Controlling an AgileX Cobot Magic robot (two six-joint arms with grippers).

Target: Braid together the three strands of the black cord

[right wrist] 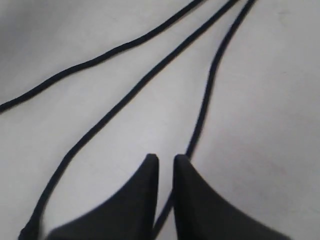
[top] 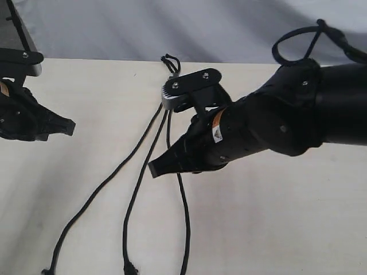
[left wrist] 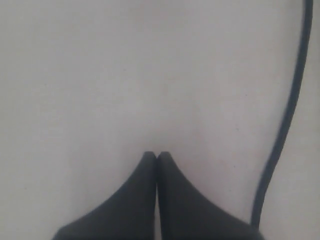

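The black cord lies on the pale table, its knot [top: 170,62] at the far edge. From it the three strands fan toward the near edge: left strand [top: 109,177], middle strand [top: 135,195], right strand [top: 183,200]. My right gripper [top: 155,169] hovers well above the middle and right strands, fingertips a narrow gap apart. In the right wrist view the gripper [right wrist: 166,159] holds nothing; the right strand [right wrist: 207,85] passes under its fingers on the table. My left gripper [top: 69,127] is off to the left, shut and empty [left wrist: 157,155], with one black strand [left wrist: 287,115] beside it.
A grey and black camera block [top: 189,89] on the right arm covers the strands just below the knot. A thick looped arm cable [top: 298,43] sticks up at the back right. A pale backdrop rises behind the table's far edge [top: 103,59].
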